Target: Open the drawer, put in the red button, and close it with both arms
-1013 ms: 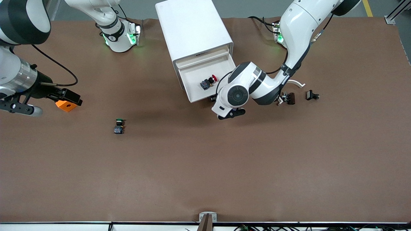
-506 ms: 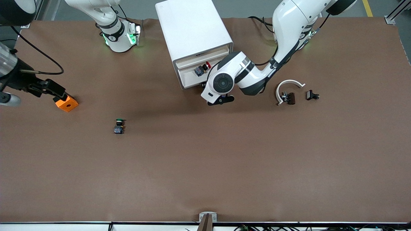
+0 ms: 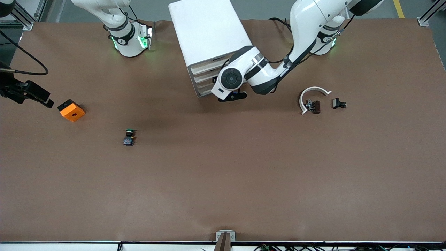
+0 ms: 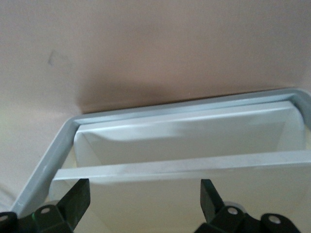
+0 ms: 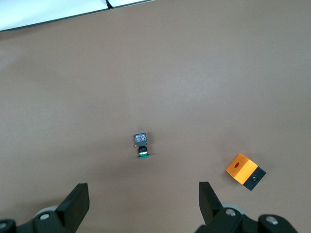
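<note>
The white cabinet (image 3: pixel 209 31) stands between the two arm bases. Its drawer (image 3: pixel 204 75) sits pushed in, front about level with the cabinet face. The red button is hidden. My left gripper (image 3: pixel 231 96) is right at the cabinet's front, low down. The left wrist view has that gripper (image 4: pixel 144 201) open, the white drawer front (image 4: pixel 184 136) close ahead and nothing between the fingers. My right gripper (image 3: pixel 38 97) hangs open over the table's edge at the right arm's end, beside an orange block (image 3: pixel 71 110). It (image 5: pixel 141 201) holds nothing.
A green-capped button (image 3: pixel 129 137) lies nearer the front camera than the orange block; the right wrist view shows the green button (image 5: pixel 141 144) and the block (image 5: pixel 244 171). A white curved piece (image 3: pixel 313 91), a dark clip (image 3: pixel 315 106) and a small black part (image 3: pixel 338 103) lie toward the left arm's end.
The left arm has pushed the drawer into the cabinet, and the red button went out of sight with it. The right gripper drew back from the orange block toward the table's edge.
</note>
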Tool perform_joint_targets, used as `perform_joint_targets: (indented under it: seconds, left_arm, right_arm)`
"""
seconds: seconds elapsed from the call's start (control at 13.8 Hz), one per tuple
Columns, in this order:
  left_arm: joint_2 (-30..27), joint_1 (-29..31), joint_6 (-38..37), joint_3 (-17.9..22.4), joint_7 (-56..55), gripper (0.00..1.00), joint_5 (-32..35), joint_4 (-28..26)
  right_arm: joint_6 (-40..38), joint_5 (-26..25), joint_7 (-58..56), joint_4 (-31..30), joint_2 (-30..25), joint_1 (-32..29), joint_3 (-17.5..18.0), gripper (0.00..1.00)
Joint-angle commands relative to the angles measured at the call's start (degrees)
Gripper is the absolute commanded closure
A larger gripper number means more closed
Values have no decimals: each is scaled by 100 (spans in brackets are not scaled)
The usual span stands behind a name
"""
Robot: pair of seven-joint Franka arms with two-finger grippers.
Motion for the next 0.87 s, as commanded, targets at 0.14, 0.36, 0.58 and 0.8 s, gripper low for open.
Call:
perform_joint_targets:
  seconds: [0.14, 0.36, 0.58, 0.8]
  left_arm:
    - [-55, -154, 18, -57, -195, 0, -95, -124]
    - [-107, -6, -26, -23, -161, 0, -77, -54]
    - [-108, 511, -35, 39, -99, 0, 37, 96]
    - [-125, 1108, -52, 74, -117, 0, 458, 429]
  right_arm:
    - [-177, -113, -68, 217, 13, -130, 79, 0]
    - [-458, -158, -77, 437, 31, -244, 97, 0]
    - [-458, -122, -68, 429, 48, -200, 123, 0]
    - [-458, -114, -68, 438, 49, -191, 132, 0]
